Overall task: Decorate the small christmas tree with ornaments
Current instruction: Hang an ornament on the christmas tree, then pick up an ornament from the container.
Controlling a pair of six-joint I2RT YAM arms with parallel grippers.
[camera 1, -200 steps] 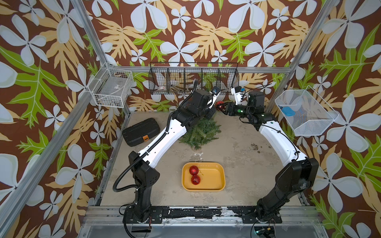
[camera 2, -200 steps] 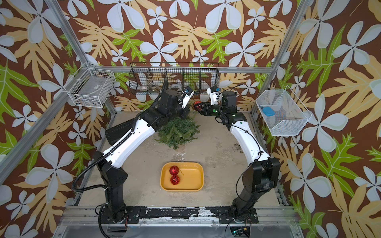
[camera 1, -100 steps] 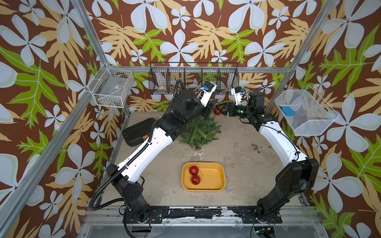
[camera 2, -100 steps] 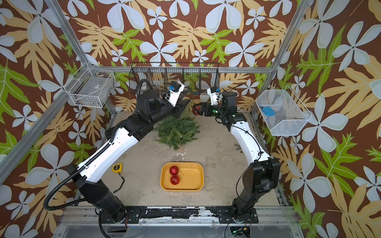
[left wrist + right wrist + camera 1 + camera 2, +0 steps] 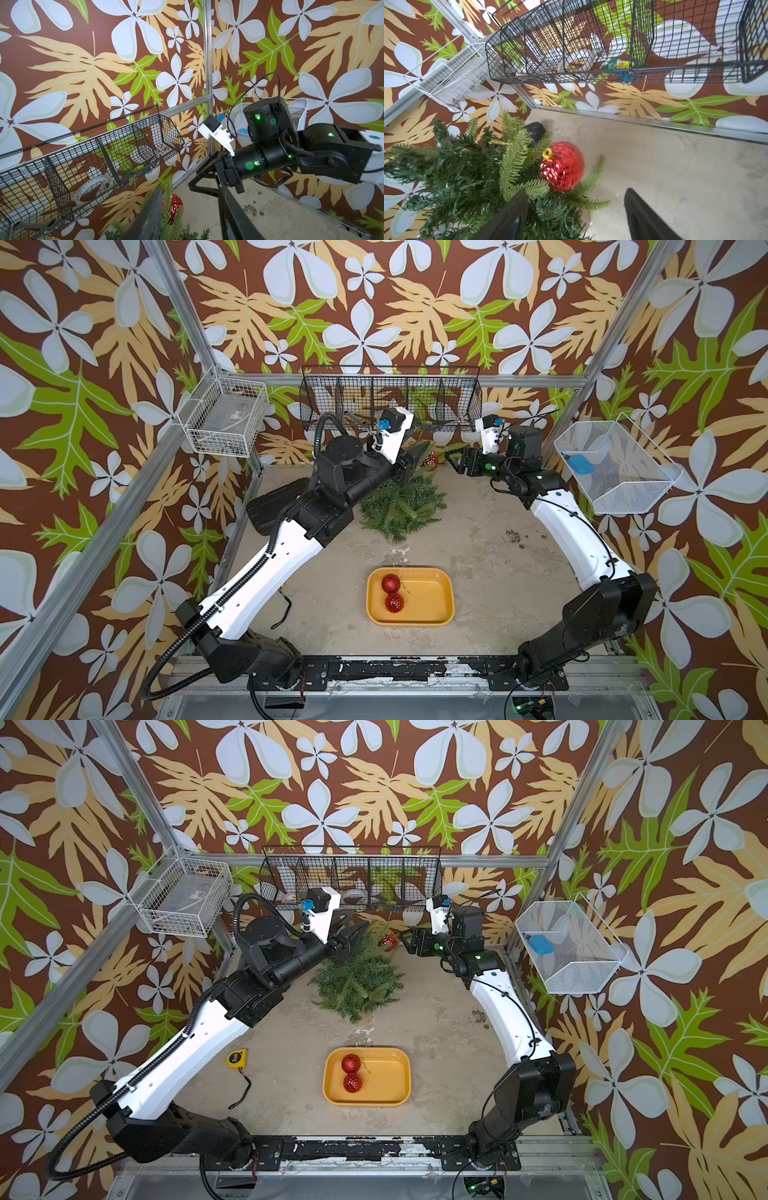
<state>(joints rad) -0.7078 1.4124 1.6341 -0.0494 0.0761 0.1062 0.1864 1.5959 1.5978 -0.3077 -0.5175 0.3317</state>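
Observation:
The small christmas tree (image 5: pixel 401 506) (image 5: pixel 357 977) stands at the back of the table. One red ornament (image 5: pixel 431 461) (image 5: pixel 387 940) (image 5: pixel 562 166) hangs by its gold cap from a branch near the treetop, held by no gripper. Two more ornaments (image 5: pixel 390 583) (image 5: pixel 394 602) lie in the yellow tray (image 5: pixel 440 614). My left gripper (image 5: pixel 190 214) (image 5: pixel 419 452) is open just left of the treetop, with branch tips beside one finger (image 5: pixel 153 207). On the right of the hanging ornament, my right gripper (image 5: pixel 577 207) (image 5: pixel 451 458) is open and a little short of it.
A black wire basket (image 5: pixel 390 402) hangs on the back wall just above both grippers. A white wire basket (image 5: pixel 224 418) hangs at the left and a white mesh basket (image 5: pixel 615 472) at the right. A black case (image 5: pixel 274 506) and a yellow tape measure (image 5: pixel 237 1057) lie at the left.
The right gripper has opened and let go of the ornament, which now hangs on the tree. The left arm has drawn back to the left off the treetop and its jaws have widened.

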